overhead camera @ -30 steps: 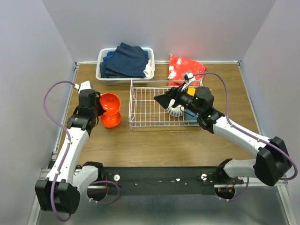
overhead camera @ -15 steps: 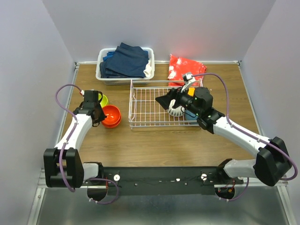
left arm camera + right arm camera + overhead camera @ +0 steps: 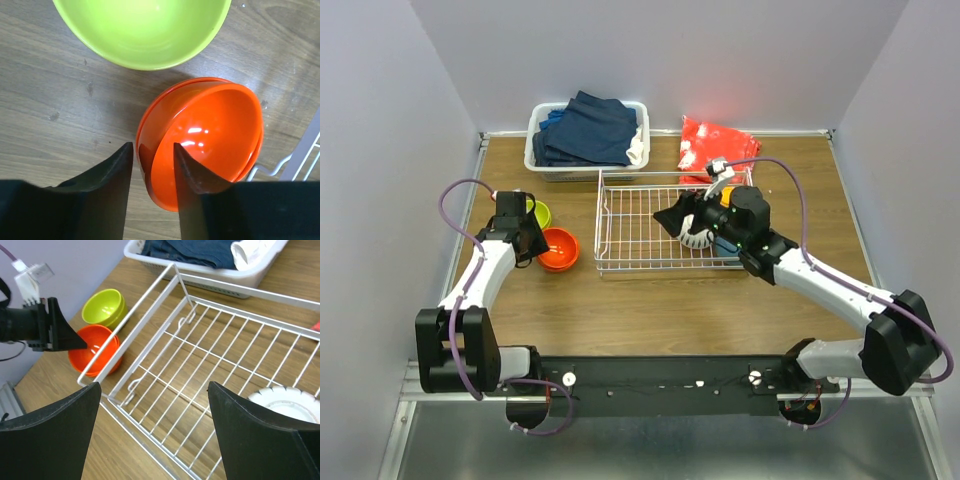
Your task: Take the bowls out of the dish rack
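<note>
- Dish rack point(image 3: 630, 225) point(image 3: 200, 355): white wire basket with low walls, in the middle of the table point(image 3: 650, 300). Most of its grid floor is bare.
- White bowl with dark stripes point(image 3: 697, 234) point(image 3: 287, 402): inside the dish rack, in its right near part. In the top view the right arm partly covers it.
- Red-orange bowls point(image 3: 558, 250) point(image 3: 205, 135) point(image 3: 95, 352): two, one nested inside the other. They stand on the table outside the rack, just left of its near left corner.
- Lime green bowls point(image 3: 539, 212) point(image 3: 145, 30) point(image 3: 102, 307): mouth up on the table, just beside the red-orange bowls on their far left side. They are a nested pair.
- Left gripper point(image 3: 528, 240) point(image 3: 151, 147): low over the red-orange bowls. Its two fingers stand a little apart, one on each side of the stack's left rim. Whether they press on the rim or stand clear of it cannot be told.
- Right gripper point(image 3: 670, 215) point(image 3: 152, 385): above the rack floor, just left of the striped bowl. The fingers are spread wide and nothing is held.
- Tub point(image 3: 532, 150) point(image 3: 240, 275): white plastic, full of folded dark blue clothes point(image 3: 587, 135), just beyond the rack's far left side.
- Red packet point(image 3: 715, 145): crinkled, at the far edge of the table, right of the tub.
</note>
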